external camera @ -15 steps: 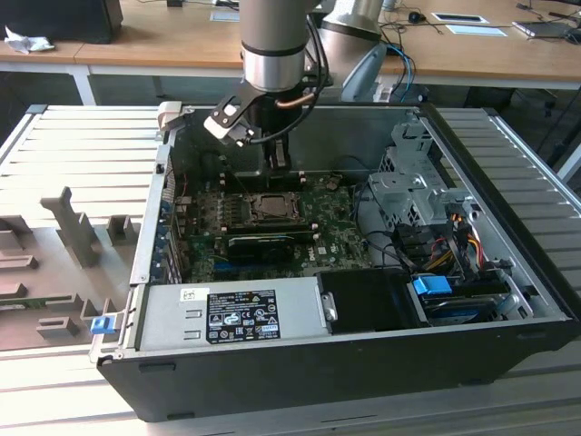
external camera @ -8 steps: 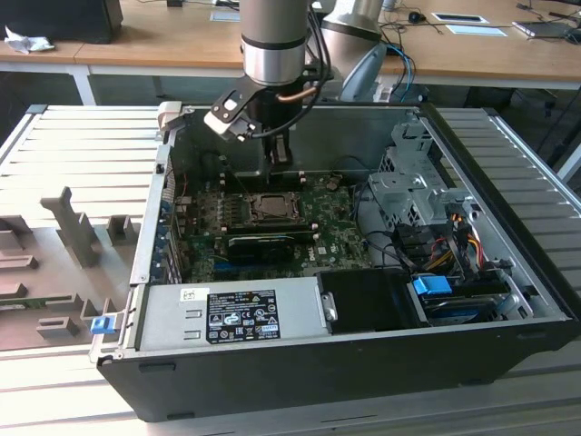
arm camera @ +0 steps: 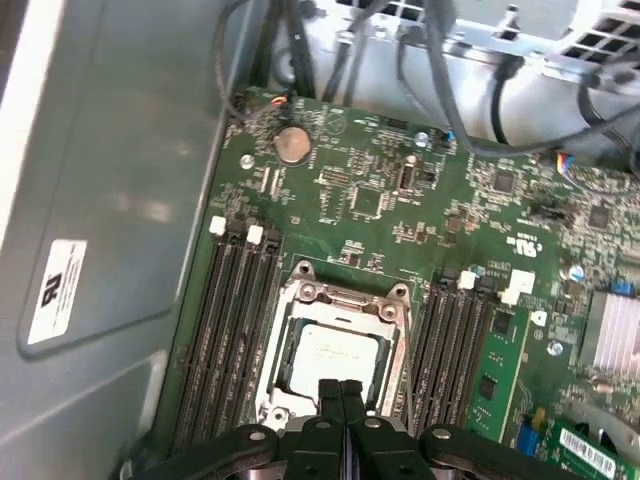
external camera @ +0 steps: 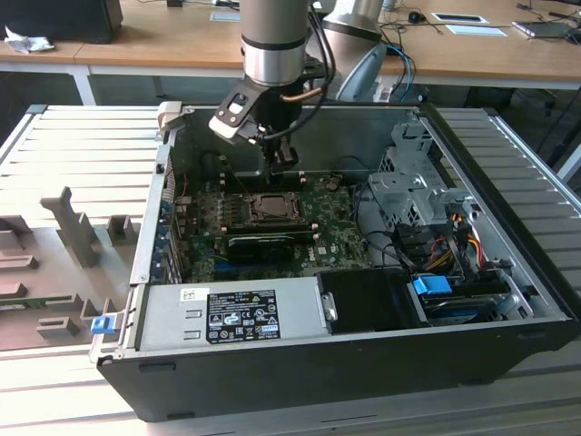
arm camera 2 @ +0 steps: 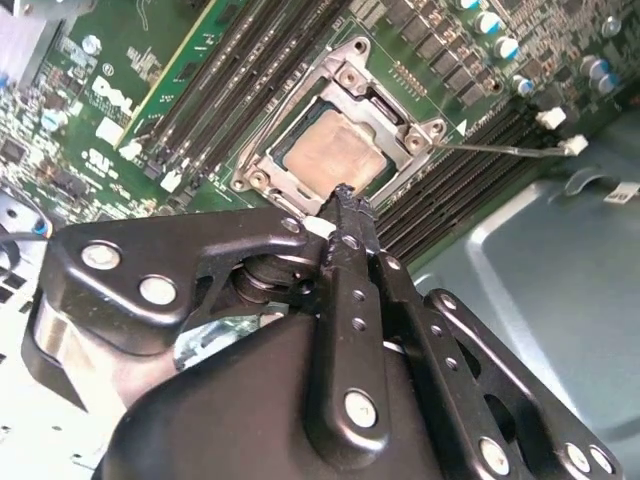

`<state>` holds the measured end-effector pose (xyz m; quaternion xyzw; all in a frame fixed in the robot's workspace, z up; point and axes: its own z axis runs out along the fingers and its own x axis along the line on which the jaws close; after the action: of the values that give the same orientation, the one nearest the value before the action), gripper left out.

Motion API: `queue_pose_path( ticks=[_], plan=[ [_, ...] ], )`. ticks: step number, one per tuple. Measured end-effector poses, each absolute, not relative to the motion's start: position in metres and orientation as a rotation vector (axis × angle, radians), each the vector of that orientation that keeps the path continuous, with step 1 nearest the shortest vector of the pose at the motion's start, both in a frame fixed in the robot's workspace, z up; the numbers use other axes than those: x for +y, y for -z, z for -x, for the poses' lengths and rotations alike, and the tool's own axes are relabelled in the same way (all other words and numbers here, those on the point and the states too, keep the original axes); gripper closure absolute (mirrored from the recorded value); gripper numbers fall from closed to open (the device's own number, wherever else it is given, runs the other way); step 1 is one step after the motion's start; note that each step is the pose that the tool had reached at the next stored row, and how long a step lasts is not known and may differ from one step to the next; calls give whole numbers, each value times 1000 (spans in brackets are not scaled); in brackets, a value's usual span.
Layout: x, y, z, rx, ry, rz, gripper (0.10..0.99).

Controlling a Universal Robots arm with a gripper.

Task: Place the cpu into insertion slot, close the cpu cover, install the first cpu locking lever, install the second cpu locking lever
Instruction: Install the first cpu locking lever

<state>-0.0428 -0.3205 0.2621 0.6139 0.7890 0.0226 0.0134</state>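
Gripper (arm camera: pixel 341 388) fingers pinched together, empty, prob. to act as a pusher tip. cpu (arm camera: pixel 335 352) sits just under tip, cpu cover (arm camera: pixel 346 298) looks down over it. Locking lever (arm camera 2: pixel 505 150) nearby juts free.

There is one cpu (arm camera: pixel 335 352), one cpu cover (arm camera: pixel 345 297), one coin battery (arm camera: pixel 292 143), one green circuit board (arm camera: pixel 330 215), one computer case (external camera: pixel 363 368)

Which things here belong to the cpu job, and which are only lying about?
Job: cpu, cpu cover, locking lever, gripper.
Lying about: coin battery, memory slots, power supply, cables.
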Motion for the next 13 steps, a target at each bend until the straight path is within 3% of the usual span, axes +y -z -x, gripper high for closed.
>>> queue_pose_path(
  ticks=[13],
  plan=[
    [-320, -261, 43, 2698, -75, -1566, 980]
  ],
)
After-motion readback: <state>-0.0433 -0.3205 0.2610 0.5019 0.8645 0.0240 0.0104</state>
